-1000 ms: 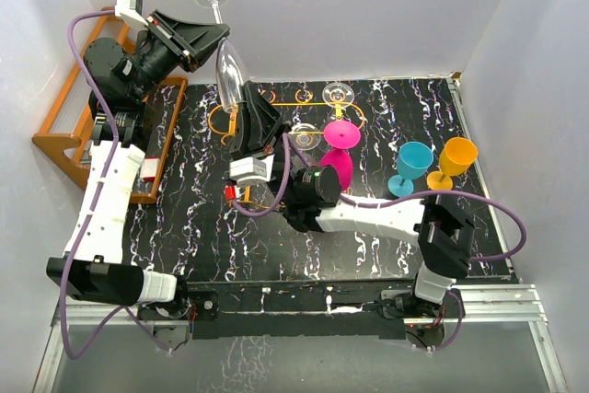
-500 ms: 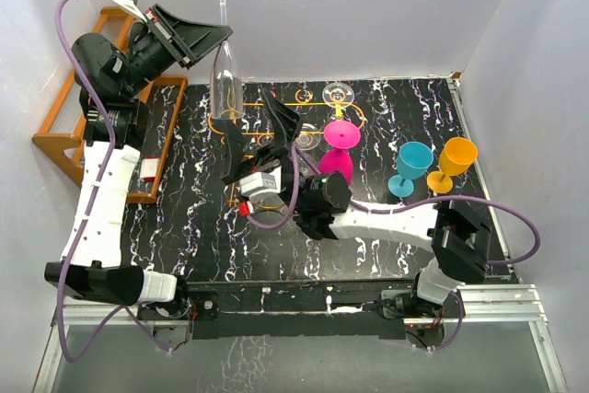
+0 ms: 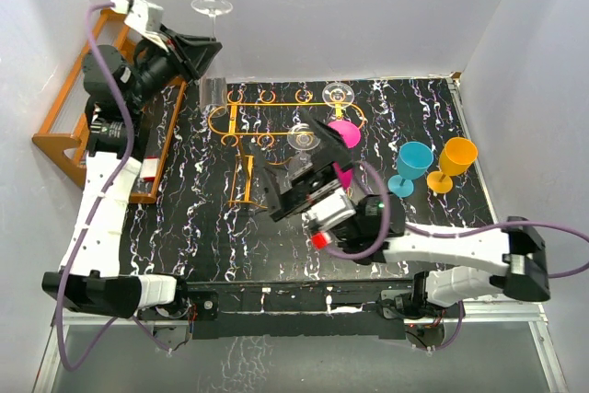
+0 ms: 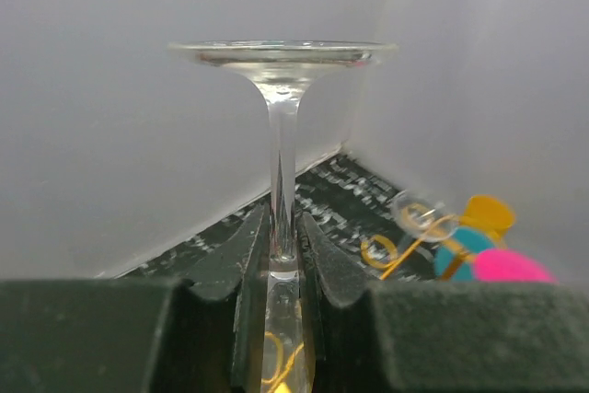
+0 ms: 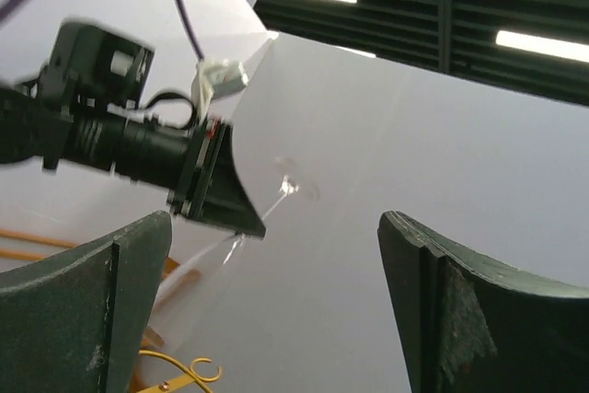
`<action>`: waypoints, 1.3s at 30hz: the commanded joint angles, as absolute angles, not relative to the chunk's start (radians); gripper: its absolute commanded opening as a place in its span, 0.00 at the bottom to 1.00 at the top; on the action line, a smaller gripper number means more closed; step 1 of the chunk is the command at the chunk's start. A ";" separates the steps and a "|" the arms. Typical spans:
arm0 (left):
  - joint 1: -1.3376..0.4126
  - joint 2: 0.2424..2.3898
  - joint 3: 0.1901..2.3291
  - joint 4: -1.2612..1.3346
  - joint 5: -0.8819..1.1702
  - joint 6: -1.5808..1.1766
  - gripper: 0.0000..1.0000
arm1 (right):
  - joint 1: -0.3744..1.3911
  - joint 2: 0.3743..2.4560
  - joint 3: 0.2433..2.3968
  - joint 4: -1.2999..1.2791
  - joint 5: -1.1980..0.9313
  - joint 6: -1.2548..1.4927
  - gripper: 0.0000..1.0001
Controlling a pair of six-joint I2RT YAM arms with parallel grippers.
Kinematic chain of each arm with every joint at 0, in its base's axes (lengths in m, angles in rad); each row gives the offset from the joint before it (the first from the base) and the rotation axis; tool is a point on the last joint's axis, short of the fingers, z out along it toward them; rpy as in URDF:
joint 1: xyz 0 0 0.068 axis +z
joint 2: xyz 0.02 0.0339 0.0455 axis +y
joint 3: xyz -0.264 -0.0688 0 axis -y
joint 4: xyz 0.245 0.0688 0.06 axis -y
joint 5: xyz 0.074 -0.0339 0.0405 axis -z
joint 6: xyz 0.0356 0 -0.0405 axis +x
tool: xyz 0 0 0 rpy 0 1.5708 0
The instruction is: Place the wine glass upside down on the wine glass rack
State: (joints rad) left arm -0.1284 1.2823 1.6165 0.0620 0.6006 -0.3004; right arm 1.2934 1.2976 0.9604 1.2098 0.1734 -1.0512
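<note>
The right gripper (image 3: 294, 161) has let go of the wine glass (image 3: 213, 89) and drawn back toward the near side of the table (image 3: 184, 227), its arm now swung wide to the right. The left gripper (image 3: 208, 43) has meanwhile carried the glass slightly left and lower. That gripper alone now holds the wine glass, foot up and bowl down, high at the far left by the back wall. The left wrist view shows the left gripper (image 4: 282, 246) with its fingers (image 4: 241, 269) clamped on the stem of the wine glass (image 4: 281, 135), whose flat foot is level at the top. From above, the bowl hangs at the far left end of the rack (image 3: 276, 98); whether its rim touches the wire cannot be told. The rack stands along the far edge of the table, with a clear glass (image 3: 339, 93) at its far right end and a second clear glass (image 3: 303, 136) by its near rail. The right gripper is tilted upward, fingers spread wide with nothing between them. Its own camera looks past the fingers (image 5: 83, 310) of the right gripper (image 5: 274, 255) to the left gripper (image 5: 216, 200) and the faint wine glass (image 5: 285, 186), with a curl of the rack (image 5: 179, 376) below. A pink glass (image 3: 345, 132) shows partly behind the right gripper. A blue glass (image 3: 413, 165) and an orange glass (image 3: 455, 159) stand side by side to the right. A wooden rack (image 3: 64, 131) lies at the left edge under the left arm.
</note>
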 commanded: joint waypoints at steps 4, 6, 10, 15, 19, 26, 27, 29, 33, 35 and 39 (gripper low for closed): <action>-0.082 1.273 1.370 0.380 0.677 -0.020 0.00 | 1.330 1.074 0.993 0.867 0.432 -0.637 0.98; -0.043 1.297 1.339 0.473 0.728 -0.042 0.00 | 1.330 1.014 0.981 0.810 0.470 -0.565 0.98; 0.069 1.398 1.344 0.665 0.796 -0.218 0.00 | 1.330 0.906 0.942 0.763 0.518 -0.505 0.98; 0.092 1.434 1.350 0.740 0.826 -0.298 0.00 | 1.330 0.825 0.906 0.744 0.581 -0.480 0.98; 0.091 1.433 1.327 0.740 0.830 -0.248 0.00 | 1.330 0.783 0.862 0.745 0.621 -0.470 0.98; 0.094 1.478 1.205 0.903 0.857 -0.225 0.00 | 1.330 0.790 0.847 0.721 0.673 -0.484 0.98; 0.094 1.491 1.189 0.939 0.862 -0.240 0.00 | 1.330 0.792 0.847 0.721 0.678 -0.484 0.98; 0.094 1.520 1.185 0.977 0.878 -0.257 0.00 | 1.330 0.793 0.847 0.724 0.682 -0.473 0.98; 0.094 1.569 1.169 1.067 0.917 -0.272 0.00 | 1.330 0.782 0.846 0.731 0.678 -0.447 0.98; 0.094 1.589 1.154 1.128 0.938 -0.297 0.00 | 1.330 0.780 0.859 0.705 0.693 -0.436 0.98; 0.093 1.647 1.137 1.280 1.012 -0.386 0.00 | 1.329 0.798 0.894 0.666 0.742 -0.446 0.98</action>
State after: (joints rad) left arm 0.0944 1.6367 1.1442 1.0306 0.9161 -0.3042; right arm 1.3251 0.7944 0.8528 0.6956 0.6918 -0.4557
